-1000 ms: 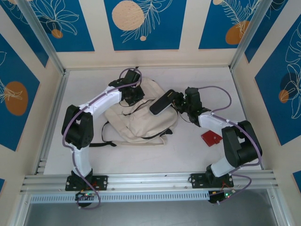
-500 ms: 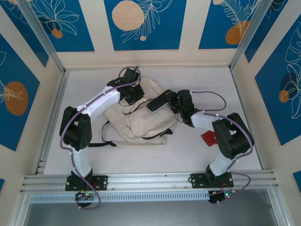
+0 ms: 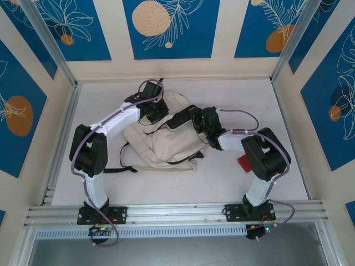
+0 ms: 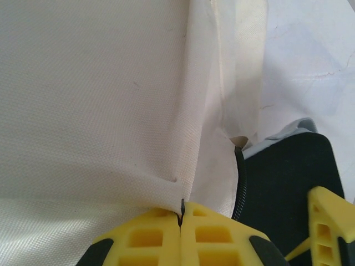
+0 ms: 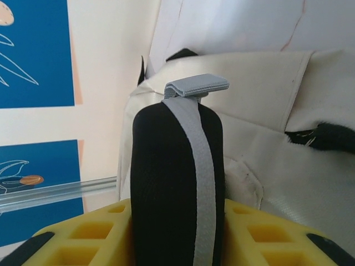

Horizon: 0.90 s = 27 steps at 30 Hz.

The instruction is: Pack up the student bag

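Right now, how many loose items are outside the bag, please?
2: a black pouch in the right gripper, over the student bag; a red item on the table. More may be hidden.

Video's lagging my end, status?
Left gripper shut on student bag fabric. Right gripper holding black pouch, over the bag. Red item sits apart from bag.

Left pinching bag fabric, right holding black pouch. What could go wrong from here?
The left gripper pinches only a thin fold of the cream fabric backpack; it could slip.
The right gripper holds the black soft pouch with grey strap close beside the left one; they could collide.
No opening shows clearly, so the pouch may shove fabric.
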Tool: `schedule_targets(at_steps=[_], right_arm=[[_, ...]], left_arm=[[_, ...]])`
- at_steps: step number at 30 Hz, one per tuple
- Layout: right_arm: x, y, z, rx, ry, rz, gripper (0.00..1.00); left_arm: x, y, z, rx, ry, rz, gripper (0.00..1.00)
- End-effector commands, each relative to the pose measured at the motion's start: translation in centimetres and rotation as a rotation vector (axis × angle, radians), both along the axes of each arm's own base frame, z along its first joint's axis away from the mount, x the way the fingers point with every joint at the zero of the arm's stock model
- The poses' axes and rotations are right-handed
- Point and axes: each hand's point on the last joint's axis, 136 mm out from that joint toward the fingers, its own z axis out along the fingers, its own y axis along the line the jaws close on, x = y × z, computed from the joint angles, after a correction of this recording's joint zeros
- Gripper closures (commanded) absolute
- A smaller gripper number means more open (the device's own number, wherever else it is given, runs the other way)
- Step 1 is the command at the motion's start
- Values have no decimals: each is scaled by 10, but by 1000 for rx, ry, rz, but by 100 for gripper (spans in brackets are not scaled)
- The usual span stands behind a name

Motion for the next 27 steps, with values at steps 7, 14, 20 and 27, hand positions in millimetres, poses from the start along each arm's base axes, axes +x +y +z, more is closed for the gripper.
schedule_targets(at_steps=[7, 14, 20, 27], right_arm=[[-24, 49, 29, 22, -93, 377, 65], [-46, 59, 19, 41, -57, 532, 58], [-44, 53, 5, 67, 56, 558, 31], [-70, 46, 12, 87, 101, 602, 32]], left_arm=[[2, 4, 34, -84, -65, -14, 100], [2, 3, 38, -97, -76, -27, 100], [3, 6, 35, -88, -72, -20, 100], [3, 6, 36, -89, -78, -30, 100]])
